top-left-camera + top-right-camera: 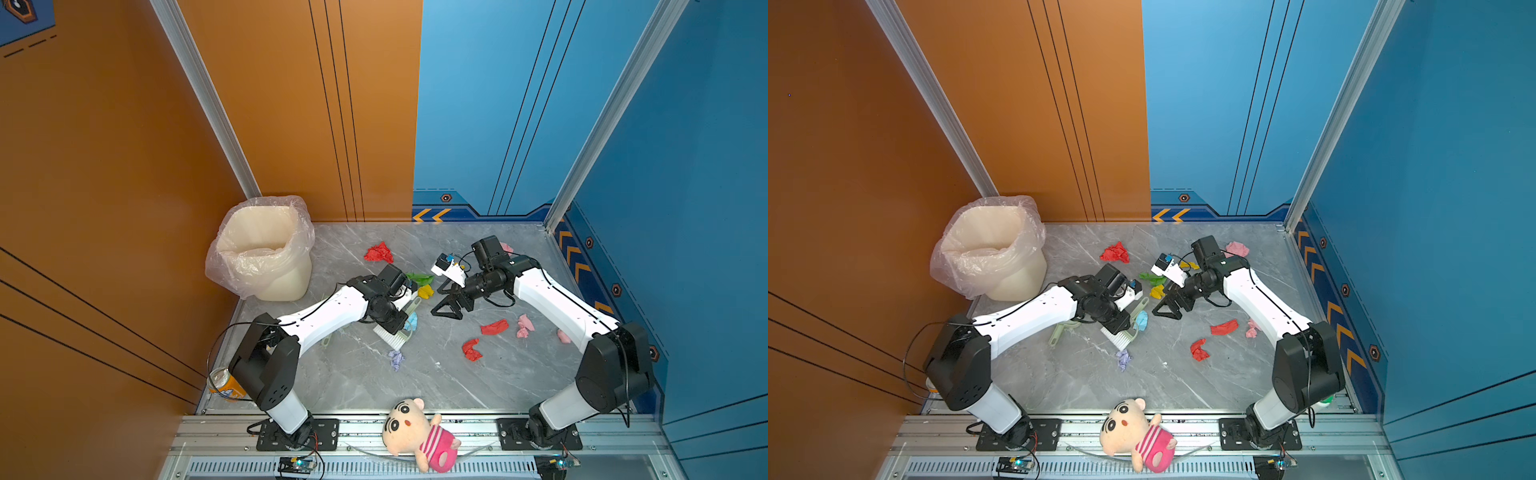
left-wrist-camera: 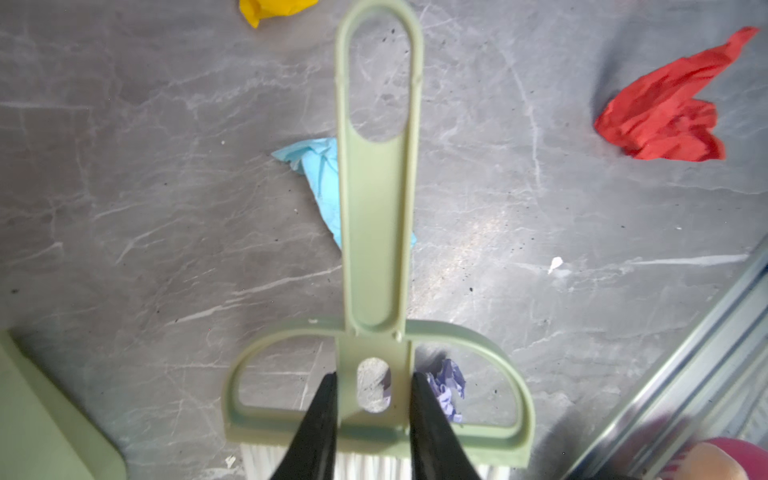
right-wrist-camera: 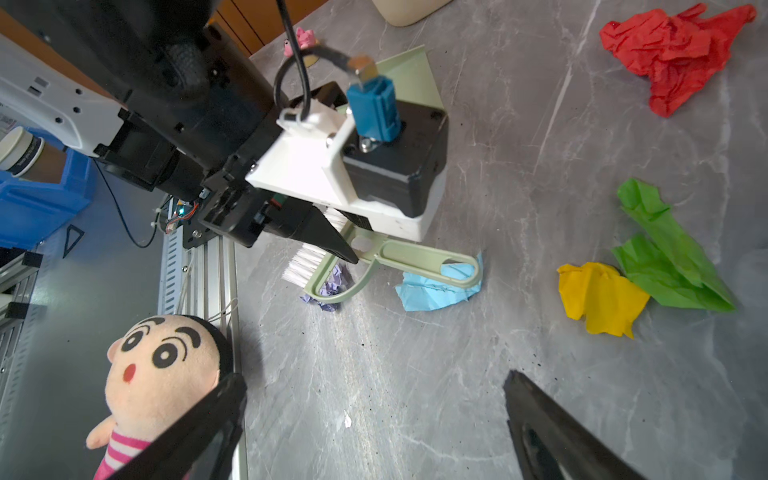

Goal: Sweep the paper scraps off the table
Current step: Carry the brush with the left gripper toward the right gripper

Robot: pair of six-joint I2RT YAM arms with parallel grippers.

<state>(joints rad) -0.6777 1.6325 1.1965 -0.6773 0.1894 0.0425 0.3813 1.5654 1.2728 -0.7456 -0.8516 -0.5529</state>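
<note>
Left wrist view: the left fingers [image 2: 320,419] are clamped on the neck of a pale green brush [image 2: 376,249], one on each side, just above its white bristles. The long handle points away from them over the grey marble desk [image 1: 415,386].

The sweeping looks barely begun. In both top views the paper scraps [image 1: 494,327] lie scattered across the desk, and none shows inside the lined bin [image 1: 282,282] at the far corner. The dustpan [image 3: 409,79] lies on the desk beneath the left arm, with nothing gripping it.

A light blue scrap [image 2: 320,178] lies under the brush handle, just beyond the left fingers. A lilac scrap [image 2: 449,386] lies close beside them.

The right fingers [image 3: 552,432] stand wide apart and empty above bare desk. A yellow scrap [image 3: 598,297] and a green scrap [image 3: 669,257] lie near them, off to one side.
</note>
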